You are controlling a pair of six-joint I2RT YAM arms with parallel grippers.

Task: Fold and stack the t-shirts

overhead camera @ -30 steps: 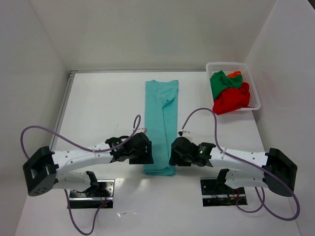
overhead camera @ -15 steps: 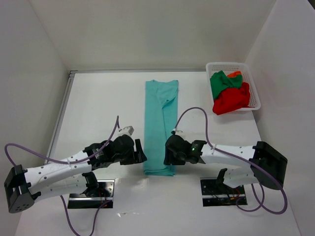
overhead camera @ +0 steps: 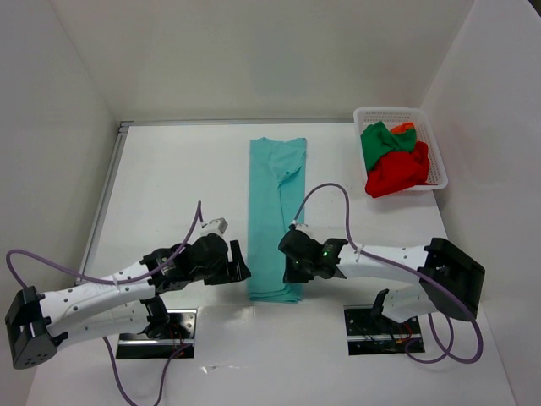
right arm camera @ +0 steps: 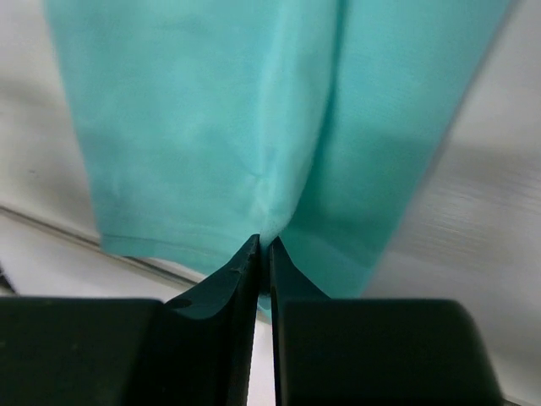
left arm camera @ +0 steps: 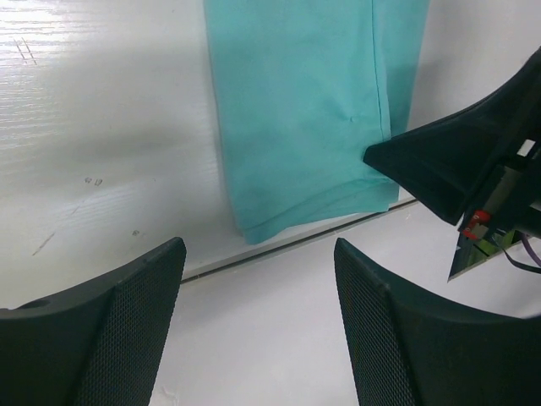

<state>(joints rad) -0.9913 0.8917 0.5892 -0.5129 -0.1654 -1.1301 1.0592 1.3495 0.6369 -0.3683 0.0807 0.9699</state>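
**Near hem of the teal cloth t-shirt: inner fold edge pinched, left corner waiting.**

Folded into a long narrow strip, it lies flat mid-table on the white table, running near to far. The right gripper is nipped tight on the fold edge down its middle, with cloth puckered at the tips. The left gripper stands wide just beside the near left corner, touching nothing. I'd say it should take an equally small bite before either lifts, then both carry the hem level toward the far end. A crumpled green shirt, red shirt and orange shirt sit in the white plastic lattice basket, far right.
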